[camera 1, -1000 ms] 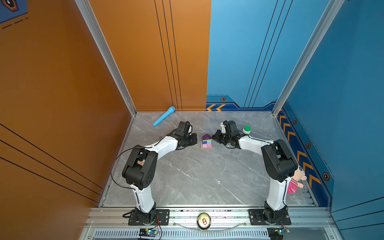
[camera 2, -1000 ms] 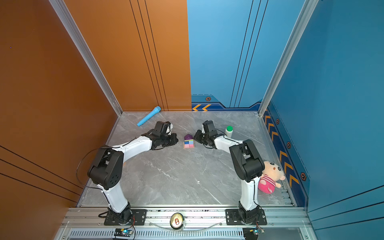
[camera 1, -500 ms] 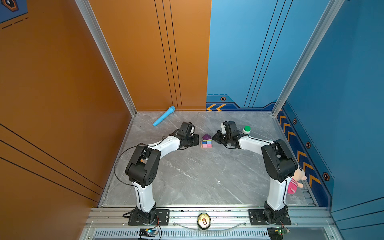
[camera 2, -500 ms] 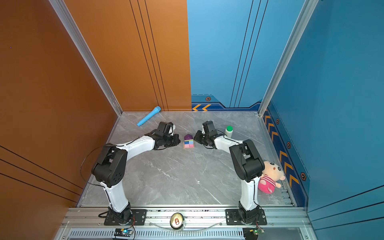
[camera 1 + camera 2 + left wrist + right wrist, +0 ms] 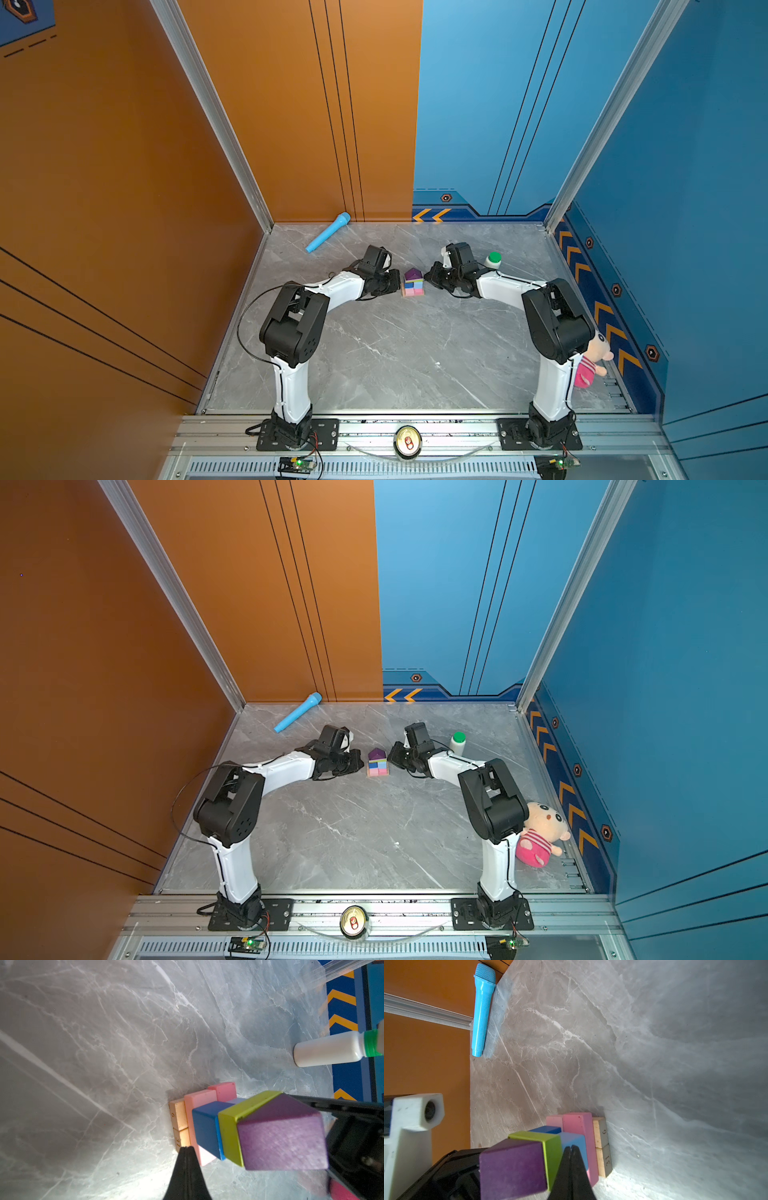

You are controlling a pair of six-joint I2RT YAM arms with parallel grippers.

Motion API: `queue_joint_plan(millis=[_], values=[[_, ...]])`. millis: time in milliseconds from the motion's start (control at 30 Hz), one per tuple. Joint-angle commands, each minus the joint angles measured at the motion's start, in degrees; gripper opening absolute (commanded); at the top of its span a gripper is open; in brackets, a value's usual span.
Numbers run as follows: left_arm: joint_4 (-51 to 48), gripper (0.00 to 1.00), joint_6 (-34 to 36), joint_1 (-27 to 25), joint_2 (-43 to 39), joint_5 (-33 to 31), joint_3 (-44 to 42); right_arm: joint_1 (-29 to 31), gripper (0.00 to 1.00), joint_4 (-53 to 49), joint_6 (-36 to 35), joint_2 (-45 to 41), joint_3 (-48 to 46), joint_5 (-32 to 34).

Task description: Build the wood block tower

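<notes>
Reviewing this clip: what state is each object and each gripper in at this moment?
Multicoloured wood block tower: standing, purple peaked block on top.
Left gripper: shut, empty, beside the tower.
Right gripper: shut, empty, beside the tower.
White bottle with green cap: upright, capped.
Light-blue toy microphone: lying flat.
Pink plush doll: lying down.

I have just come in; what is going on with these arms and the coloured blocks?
The block tower stands finished: tan bars at the bottom, then pink bars, blue cubes, a lime-green bar and a purple roof block. The left pincer and the right pincer are both shut, holding nothing, low at opposite sides of the tower. The white bottle and the blue microphone sit apart from it.
</notes>
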Motion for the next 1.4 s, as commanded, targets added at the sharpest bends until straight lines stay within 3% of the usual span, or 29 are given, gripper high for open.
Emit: queue_joint_plan(millis=[0,767,1367], values=[[0.79,0.00,-0.63,-0.88,1.23,1.68,1.60,0.45,0.00,-1.49,-0.62,1.31,1.43,-0.67],[0.06,0.00,-0.38,-1.76,2.70,2.33,3.04,0.80,0.00,-1.57,-0.66,1.87,1.95,-1.11],[-4.03,0.00,2.00,-1.16,0.85,-0.72,3.60,0.63,0.00,-2.54,-0.82,1.51,1.81,-0.89]])
